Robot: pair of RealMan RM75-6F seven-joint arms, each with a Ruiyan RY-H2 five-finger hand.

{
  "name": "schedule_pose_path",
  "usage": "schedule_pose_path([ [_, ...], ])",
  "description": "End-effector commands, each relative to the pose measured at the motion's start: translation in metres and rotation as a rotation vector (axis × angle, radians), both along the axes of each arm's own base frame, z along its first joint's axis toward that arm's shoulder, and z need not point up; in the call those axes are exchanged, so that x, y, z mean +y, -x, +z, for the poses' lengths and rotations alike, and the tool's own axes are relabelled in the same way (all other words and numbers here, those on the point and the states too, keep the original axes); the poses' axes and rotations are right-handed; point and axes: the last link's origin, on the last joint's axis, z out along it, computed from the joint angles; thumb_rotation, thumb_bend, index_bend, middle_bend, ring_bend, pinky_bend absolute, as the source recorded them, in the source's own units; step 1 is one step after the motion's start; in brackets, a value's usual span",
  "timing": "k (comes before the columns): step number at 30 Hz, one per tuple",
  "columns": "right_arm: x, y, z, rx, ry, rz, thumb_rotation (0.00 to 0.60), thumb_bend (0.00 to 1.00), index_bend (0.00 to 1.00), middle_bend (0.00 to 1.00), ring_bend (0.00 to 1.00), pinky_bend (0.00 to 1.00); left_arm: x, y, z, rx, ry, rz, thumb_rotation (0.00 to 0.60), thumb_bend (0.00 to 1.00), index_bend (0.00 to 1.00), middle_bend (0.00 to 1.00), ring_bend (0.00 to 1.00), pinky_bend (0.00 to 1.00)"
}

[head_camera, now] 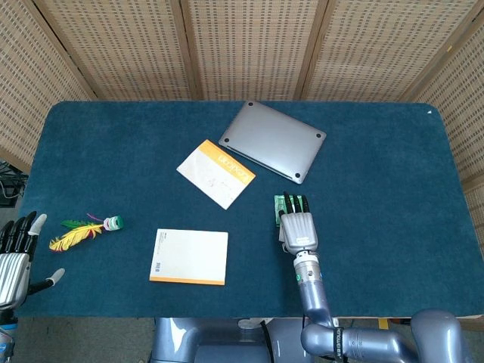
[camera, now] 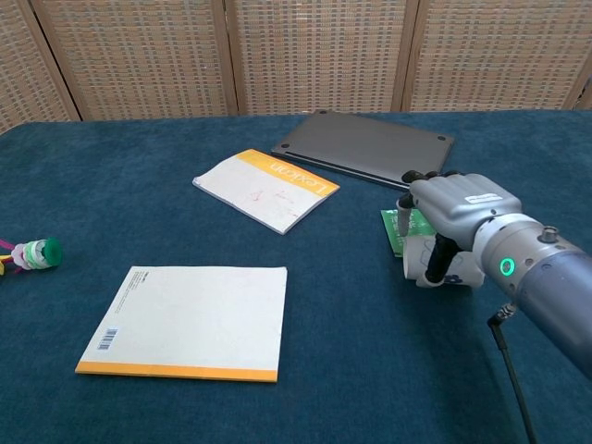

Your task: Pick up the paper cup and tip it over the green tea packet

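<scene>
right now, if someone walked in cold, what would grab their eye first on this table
Most striking is the right robot hand near the middle of the blue table, gripping a white paper cup beside the green tea packet. Behind it lies a closed grey laptop next to an orange-edged booklet. At the left edge a bright feather toy lies near the left robot hand, which holds nothing.

My right hand [head_camera: 299,227] covers most of the green tea packet [head_camera: 279,204]; I can't tell whether the white cup [camera: 435,264] under it is gripped. My left hand [head_camera: 15,253] is cut off at the picture's edge, away from it.
</scene>
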Motion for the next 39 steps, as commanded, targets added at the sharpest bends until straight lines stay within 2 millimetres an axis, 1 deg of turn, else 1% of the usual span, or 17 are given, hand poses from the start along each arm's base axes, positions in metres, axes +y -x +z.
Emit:
schedule_pose_path([
  [1,0.000,-0.001,-0.001,0.010,0.003,0.001,0.600,0.22,0.45,0.00,0.00,0.00,0.000,0.000,0.000,-0.001,0.000,-0.001,0.600,0.14,0.00,0.00,0.00,0.00],
  [8,0.000,0.000,0.002,0.005,0.016,0.009,0.600,0.22,0.52,0.00,0.00,0.00,-0.001,-0.001,-0.001,0.002,0.006,-0.003,0.600,0.14,0.00,0.00,0.00,0.00],
  [13,0.001,0.000,0.008,-0.020,0.025,0.019,0.600,0.22,0.53,0.00,0.00,0.00,-0.001,-0.001,-0.002,0.005,0.006,-0.004,0.600,0.14,0.00,0.00,0.00,0.00],
  [16,0.001,-0.007,0.020,-0.131,0.041,0.030,0.600,0.22,0.52,0.00,0.00,0.00,-0.001,-0.001,-0.003,0.009,0.008,-0.004,0.600,0.14,0.00,0.00,0.00,0.00],
  [20,-0.001,-0.013,0.036,-0.372,0.036,-0.012,0.600,0.22,0.53,0.00,0.00,0.00,-0.001,-0.003,-0.004,0.015,0.013,-0.006,0.600,0.14,0.00,0.00,0.00,0.00],
  [24,-0.002,-0.013,0.045,-0.558,0.015,-0.067,0.600,0.22,0.53,0.00,0.00,0.00,-0.002,-0.004,-0.005,0.018,0.012,-0.009,0.600,0.14,0.00,0.00,0.00,0.00],
  [27,-0.003,-0.012,0.047,-0.667,-0.005,-0.104,0.600,0.22,0.53,0.00,0.00,0.00,-0.002,-0.005,-0.005,0.016,0.010,-0.011,0.600,0.14,0.00,0.00,0.00,0.00],
  [29,-0.005,-0.010,0.047,-0.723,-0.016,-0.118,0.600,0.22,0.53,0.00,0.00,0.00,-0.003,-0.005,-0.005,0.016,0.009,-0.014,0.600,0.14,0.00,0.00,0.00,0.00],
  [31,-0.007,-0.004,0.045,-0.779,-0.026,-0.140,0.600,0.22,0.53,0.00,0.00,0.00,-0.003,-0.006,-0.005,0.017,0.009,-0.016,0.600,0.14,0.00,0.00,0.00,0.00],
  [39,-0.018,0.019,0.040,-0.839,0.023,-0.158,0.600,0.21,0.53,0.00,0.00,0.00,-0.003,-0.005,-0.006,0.019,0.013,-0.017,0.600,0.14,0.00,0.00,0.00,0.00],
])
